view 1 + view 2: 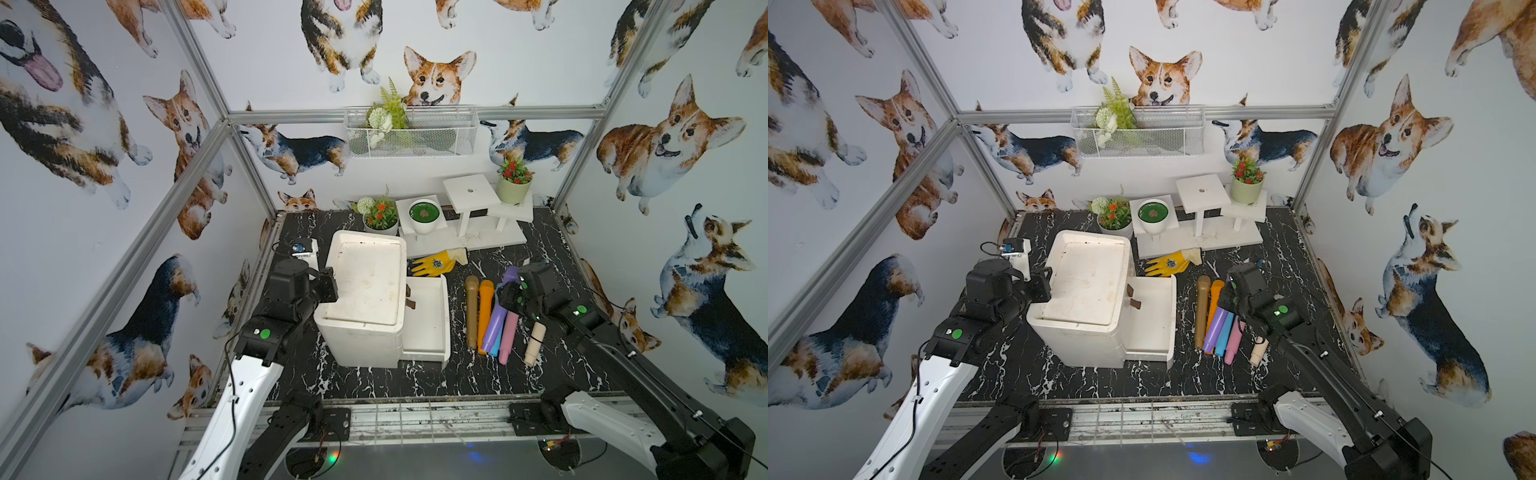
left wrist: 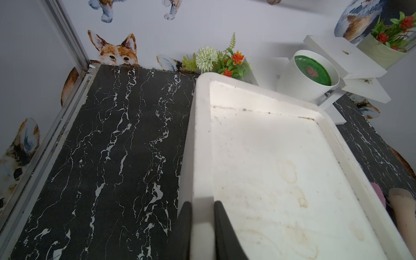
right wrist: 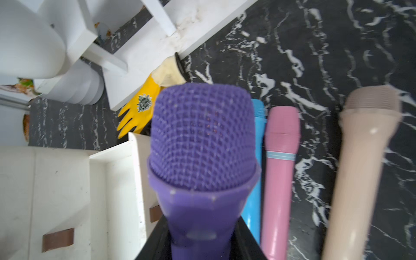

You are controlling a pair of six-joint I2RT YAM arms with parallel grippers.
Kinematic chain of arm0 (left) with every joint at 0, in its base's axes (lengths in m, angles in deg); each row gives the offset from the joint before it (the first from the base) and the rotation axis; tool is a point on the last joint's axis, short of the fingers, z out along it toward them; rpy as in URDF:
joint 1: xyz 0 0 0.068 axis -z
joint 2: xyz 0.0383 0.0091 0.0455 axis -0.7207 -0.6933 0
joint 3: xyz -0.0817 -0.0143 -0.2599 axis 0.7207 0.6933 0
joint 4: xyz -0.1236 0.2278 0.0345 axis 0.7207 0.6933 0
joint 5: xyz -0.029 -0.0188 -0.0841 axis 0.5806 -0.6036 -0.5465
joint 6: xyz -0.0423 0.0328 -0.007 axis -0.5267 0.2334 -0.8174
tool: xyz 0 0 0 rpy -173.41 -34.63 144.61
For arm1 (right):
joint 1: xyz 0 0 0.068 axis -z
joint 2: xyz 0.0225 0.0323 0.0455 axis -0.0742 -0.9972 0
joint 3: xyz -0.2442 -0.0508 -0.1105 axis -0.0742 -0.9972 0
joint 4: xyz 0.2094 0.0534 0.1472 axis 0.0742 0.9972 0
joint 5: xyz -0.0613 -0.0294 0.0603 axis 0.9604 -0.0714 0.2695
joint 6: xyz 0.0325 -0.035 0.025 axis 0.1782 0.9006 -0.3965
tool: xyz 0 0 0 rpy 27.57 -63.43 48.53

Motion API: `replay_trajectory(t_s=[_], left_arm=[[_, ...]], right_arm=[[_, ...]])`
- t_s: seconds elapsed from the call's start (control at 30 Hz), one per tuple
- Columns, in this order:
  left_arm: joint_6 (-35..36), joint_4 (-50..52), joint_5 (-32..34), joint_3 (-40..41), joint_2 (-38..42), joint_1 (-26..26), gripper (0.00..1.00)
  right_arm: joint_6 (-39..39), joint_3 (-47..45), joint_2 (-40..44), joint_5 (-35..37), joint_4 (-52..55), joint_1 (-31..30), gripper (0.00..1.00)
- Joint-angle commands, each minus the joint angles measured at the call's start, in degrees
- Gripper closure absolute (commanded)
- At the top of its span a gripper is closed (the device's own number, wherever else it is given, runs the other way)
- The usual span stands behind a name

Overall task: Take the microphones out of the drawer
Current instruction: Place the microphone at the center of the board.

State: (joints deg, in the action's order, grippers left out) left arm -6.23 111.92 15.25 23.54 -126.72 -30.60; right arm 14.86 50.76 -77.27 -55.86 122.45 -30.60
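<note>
Right hand clamps the purple microphone beside the open drawer; left hand pinches the cabinet rim, likely steadying it.

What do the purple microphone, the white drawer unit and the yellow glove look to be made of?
The purple microphone looks like matte moulded plastic: its head is a solid raised grid, not wire mesh. The drawer unit is probably plastic too, smooth white with rounded moulded edges and a stained top. The yellow glove seems rubber or latex-coated, lying limp, with a paler cream cuff.
</note>
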Motion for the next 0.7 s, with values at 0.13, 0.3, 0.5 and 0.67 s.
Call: replay_trajectory(t_s=[0.13,0.3,0.5,0.67], left_arm=[[-1.3,9.8,-3.5,0.5,-1.0,0.0,0.98],[-1.1,10.1,-3.4,0.6,-0.7,0.0,0.98],[-1.3,10.0,-3.5,0.7,-0.6,0.0,0.97],[-1.2,10.3,-3.3,1.0,0.0,0.0,0.97]], right_arm=[[8.1,-1.0,3.7,-1.5,9.7,12.7,0.79],[11.5,1.4,1.7,7.4,15.4,15.6,0.79],[14.5,2.0,-2.5,12.4,16.7,18.4,0.76],[15.3,1.4,-6.6,11.5,14.7,22.1,0.75]])
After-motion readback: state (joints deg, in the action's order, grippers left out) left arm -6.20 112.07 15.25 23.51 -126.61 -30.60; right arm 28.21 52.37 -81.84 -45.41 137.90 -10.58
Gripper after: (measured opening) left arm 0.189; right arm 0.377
